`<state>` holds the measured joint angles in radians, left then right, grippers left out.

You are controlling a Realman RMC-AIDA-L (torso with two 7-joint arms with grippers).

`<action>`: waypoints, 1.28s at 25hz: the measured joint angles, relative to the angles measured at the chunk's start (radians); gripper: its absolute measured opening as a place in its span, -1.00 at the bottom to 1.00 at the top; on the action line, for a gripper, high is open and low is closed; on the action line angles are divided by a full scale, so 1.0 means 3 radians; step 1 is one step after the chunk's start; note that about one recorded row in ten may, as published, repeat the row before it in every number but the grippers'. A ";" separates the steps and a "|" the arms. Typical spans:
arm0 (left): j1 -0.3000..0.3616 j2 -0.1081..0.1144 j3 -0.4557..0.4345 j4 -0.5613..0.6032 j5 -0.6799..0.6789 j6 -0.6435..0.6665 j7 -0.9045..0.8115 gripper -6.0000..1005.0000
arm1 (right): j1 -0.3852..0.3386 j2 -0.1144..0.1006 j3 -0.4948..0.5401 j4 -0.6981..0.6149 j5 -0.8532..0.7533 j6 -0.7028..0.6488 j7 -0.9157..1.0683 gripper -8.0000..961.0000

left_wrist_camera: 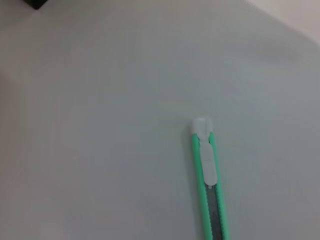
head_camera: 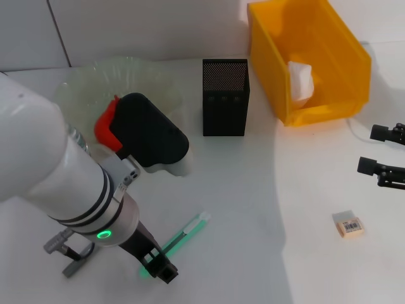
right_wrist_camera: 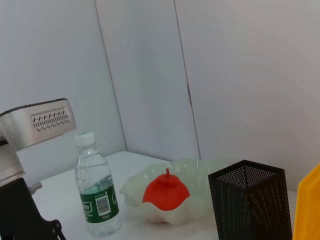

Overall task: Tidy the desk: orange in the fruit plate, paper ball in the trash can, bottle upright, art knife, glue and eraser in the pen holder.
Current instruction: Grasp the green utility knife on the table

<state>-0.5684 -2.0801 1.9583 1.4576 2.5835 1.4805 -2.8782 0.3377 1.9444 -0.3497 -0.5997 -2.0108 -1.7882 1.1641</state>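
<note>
A green art knife lies flat on the white desk; it also shows in the left wrist view. My left gripper is open and low over the knife's near end, one finger on each side of it. The orange sits in the clear fruit plate, partly behind my left arm. The black mesh pen holder stands at centre back. A paper ball lies in the yellow trash can. The eraser lies at front right. My right gripper is open and empty at the right edge. The glue is out of view.
In the right wrist view the bottle stands upright beside the fruit plate with the orange; the pen holder is next to them. In the head view my left arm hides the bottle.
</note>
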 joint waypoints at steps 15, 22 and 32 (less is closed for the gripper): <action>-0.0041 0.0000 0.0027 -0.0020 -0.0043 -0.0011 -0.0003 0.25 | -0.0014 0.0007 -0.0004 0.0000 0.0000 -0.0023 0.0000 0.70; -0.0046 0.0000 0.0037 -0.0029 -0.0047 0.0000 -0.0003 0.08 | -0.0016 0.0007 -0.0025 -0.0003 0.0000 -0.0034 -0.0003 0.70; -0.0057 0.0000 0.0043 -0.0098 -0.0038 -0.0005 -0.0004 -0.04 | -0.0008 0.0009 -0.0037 0.0000 -0.0004 -0.0037 -0.0008 0.70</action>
<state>-0.5856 -2.0801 1.9712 1.4283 2.5723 1.4790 -2.8793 0.3354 1.9472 -0.3609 -0.5997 -2.0121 -1.7994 1.1616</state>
